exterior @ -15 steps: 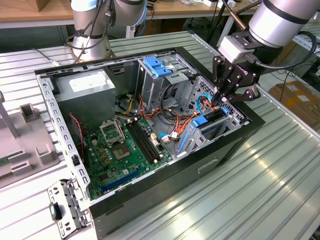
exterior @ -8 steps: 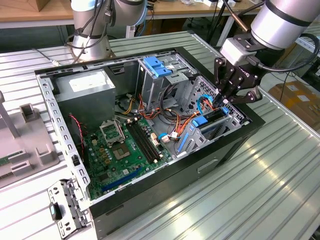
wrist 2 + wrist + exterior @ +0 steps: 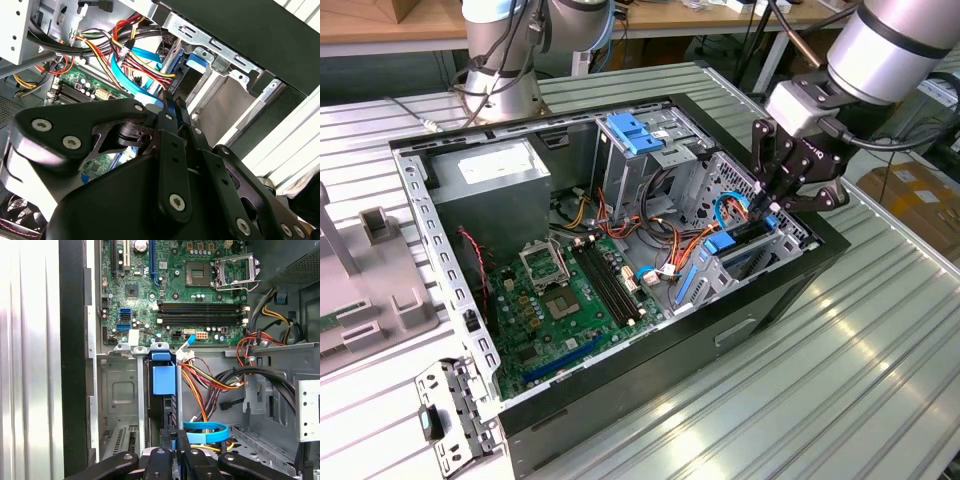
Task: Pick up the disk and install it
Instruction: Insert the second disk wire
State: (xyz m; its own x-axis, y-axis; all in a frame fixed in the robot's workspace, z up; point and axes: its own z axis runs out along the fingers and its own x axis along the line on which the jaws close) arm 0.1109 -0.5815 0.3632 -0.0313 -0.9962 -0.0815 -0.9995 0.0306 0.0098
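One open computer case (image 3: 620,400) on slatted table (image 3: 840,380). Inside, left to right in exterior view: one grey power supply (image 3: 490,185), one green motherboard (image 3: 560,310), one cage with blue cap (image 3: 635,135), one drive bay (image 3: 740,265). One disk (image 3: 745,240) standing on edge in bay, blue rail (image 3: 164,380) showing. One gripper (image 3: 767,205), fingers (image 3: 172,437) pressed together, pinching disk's upper edge.

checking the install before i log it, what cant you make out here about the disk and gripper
- Disk: in the first wrist view only its blue-railed edge shows in the bay; label hidden by the cage walls.
- Gripper: in the exterior view the fingertips are too small to see contact.
- How deep the disk sits: hidden by the gripper in both wrist views.
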